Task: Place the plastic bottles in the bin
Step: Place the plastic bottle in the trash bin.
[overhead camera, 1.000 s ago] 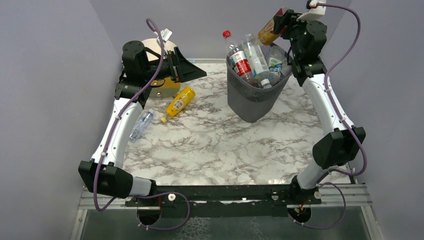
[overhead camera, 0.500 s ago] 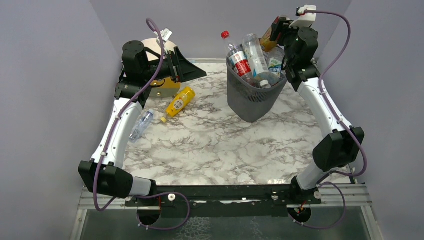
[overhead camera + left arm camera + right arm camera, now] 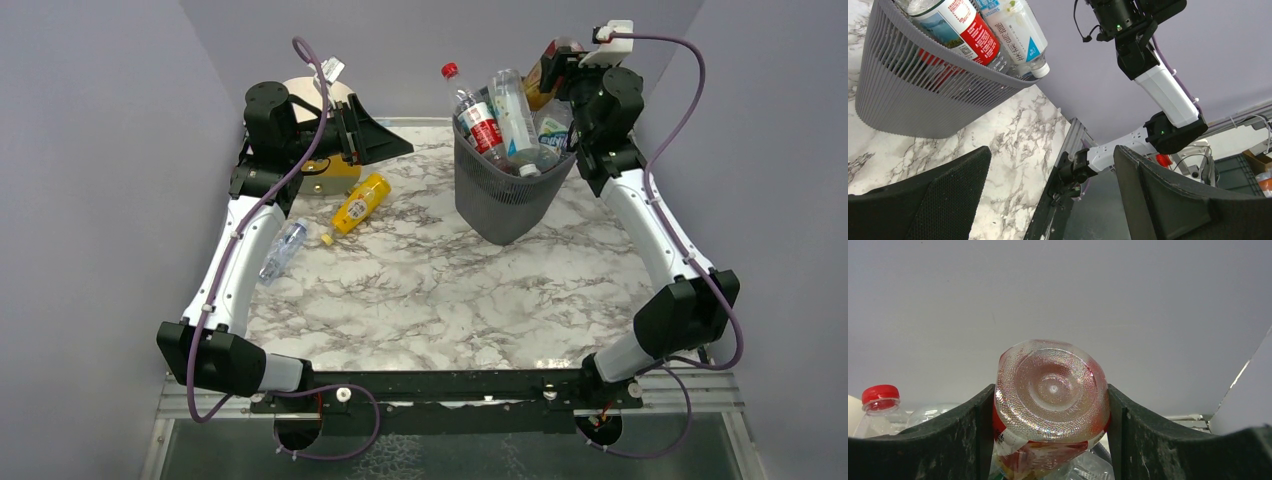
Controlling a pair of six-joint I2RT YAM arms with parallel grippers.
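The dark grey mesh bin point(image 3: 505, 200) stands at the back right, piled with several bottles that stick out above its rim. My right gripper point(image 3: 556, 68) is shut on an orange bottle point(image 3: 541, 78) with a red label, held bottom-up over the bin's far right rim; its base point(image 3: 1051, 390) fills the gap between my fingers. A yellow bottle point(image 3: 361, 202) and a clear bottle point(image 3: 284, 248) lie on the marble at the left. My left gripper point(image 3: 385, 140) is open and empty, raised at the back left; the bin also shows in the left wrist view point(image 3: 923, 95).
A round beige-yellow drawer unit point(image 3: 325, 165) stands behind the left arm. Purple walls close in the back and both sides. A small yellow cap point(image 3: 326, 239) is on the yellow bottle.
My right gripper has swung the orange bottle from high beside the bin down and in over the bin's far right rim. The left arm has not moved.
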